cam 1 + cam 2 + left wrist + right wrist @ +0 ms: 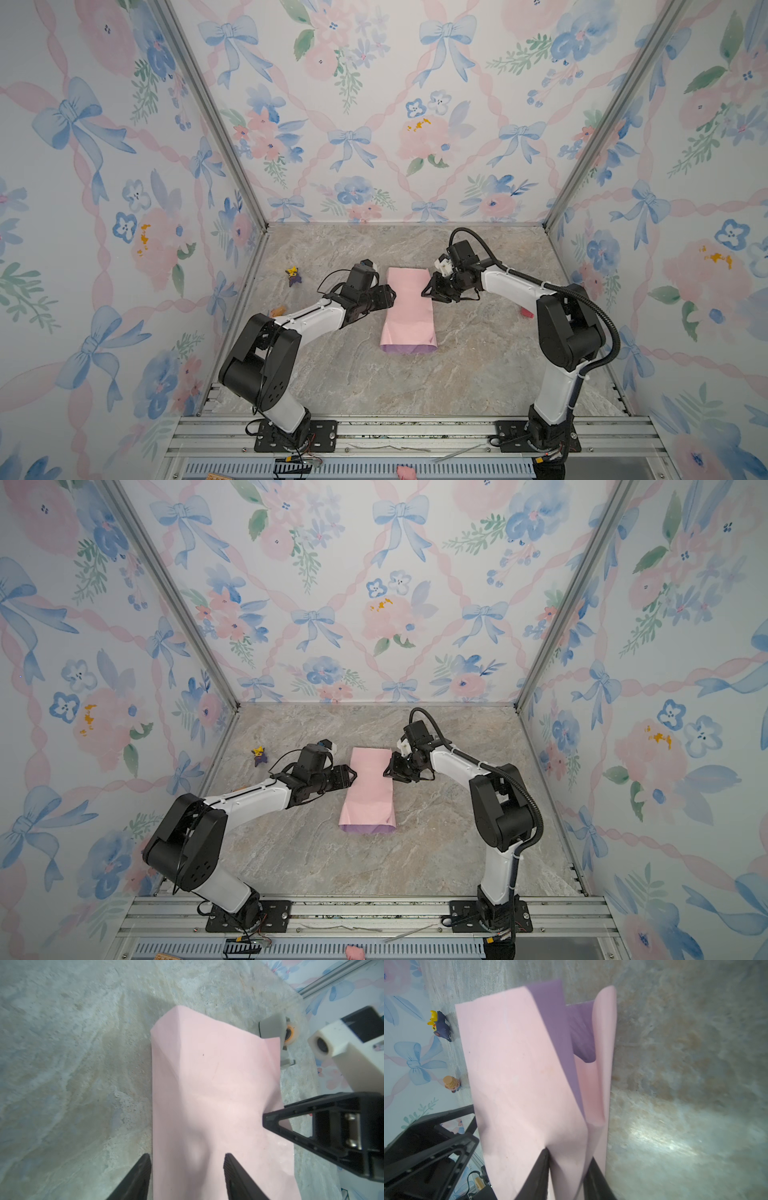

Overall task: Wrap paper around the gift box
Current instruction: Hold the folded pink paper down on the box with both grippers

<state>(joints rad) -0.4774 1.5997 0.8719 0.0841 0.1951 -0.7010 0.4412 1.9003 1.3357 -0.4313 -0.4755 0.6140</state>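
From my station I see the paper (409, 307) (370, 787) lying in the middle of the bench (457, 374), folded over into a long packet, pink side up, with a lilac strip showing at the near end. The gift box is out of sight; I cannot tell how it sits under the folds. My left end effector (388, 296) (187, 1155) is at the packet's left edge with its jaws apart, one finger over the bare bench and the other over the paper (207, 1084), holding nothing. My right end effector (430, 291) (569, 1157) is at the opposite edge, its fingers partly closed around a raised pink flap; I cannot tell whether they actually pinch it. In the right wrist view the flaps gape and show the lilac face of the paper (512, 1064). A grey tape dispenser (272, 1026) sits just beside the packet's far corner, and a small purple and yellow toy (293, 276) (440, 1024) stands near the left wall
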